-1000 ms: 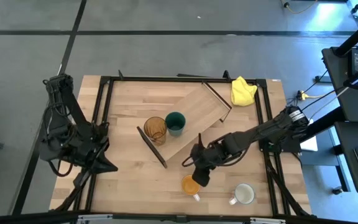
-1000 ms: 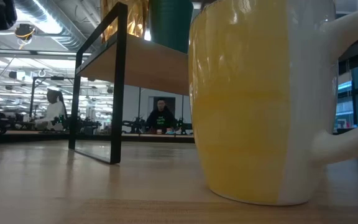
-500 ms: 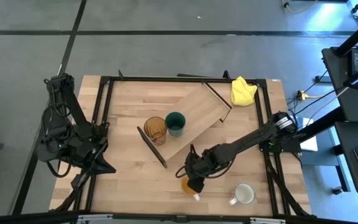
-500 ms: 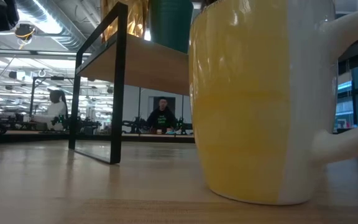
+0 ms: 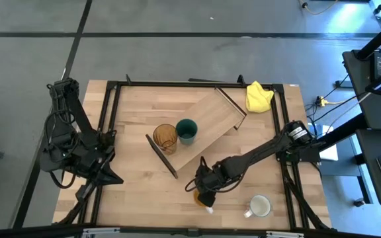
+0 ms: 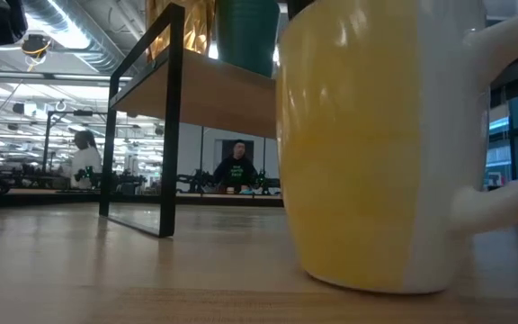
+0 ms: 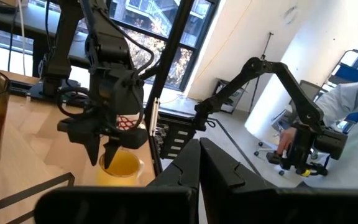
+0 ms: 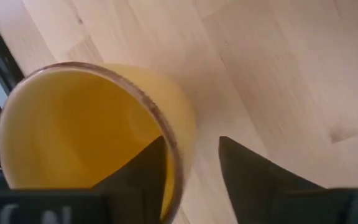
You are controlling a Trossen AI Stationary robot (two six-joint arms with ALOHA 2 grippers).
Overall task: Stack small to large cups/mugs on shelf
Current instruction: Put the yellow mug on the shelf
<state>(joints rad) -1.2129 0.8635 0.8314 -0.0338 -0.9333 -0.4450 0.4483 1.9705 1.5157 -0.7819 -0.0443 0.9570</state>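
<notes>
The orange handled mug (image 5: 197,200) stands upright on the table near the front edge and fills the low view (image 6: 358,144). My right gripper (image 5: 203,192) is open right over it, one finger inside the mug (image 8: 73,124) and one outside. The amber tumbler (image 5: 165,137) and the dark teal cup (image 5: 186,131) stand side by side on the light-wood shelf (image 5: 207,122), near its left end. The white mug (image 5: 260,206) stands on the table at the front right. My left gripper (image 5: 108,174) is shut and empty at the table's left edge. My right gripper comes at the orange mug from above and straddles its rim (image 8: 178,158), on the side away from the handle. One finger (image 8: 145,174) is inside, and the other (image 8: 247,177) is outside with a gap to the wall. I cannot tell whether the inner finger touches the wall. The mug stands upright on the table.
A yellow cloth (image 5: 258,96) lies at the table's far right corner. The shelf lies slantwise across the table's middle, with dark end panels (image 5: 161,156). A black frame (image 5: 111,119) borders the table. People sit in the room beyond (image 6: 235,166).
My right gripper has moved toward the table's near and left edges and gone down onto the orange mug, so that its fingers now stand on either side of the rim.
</notes>
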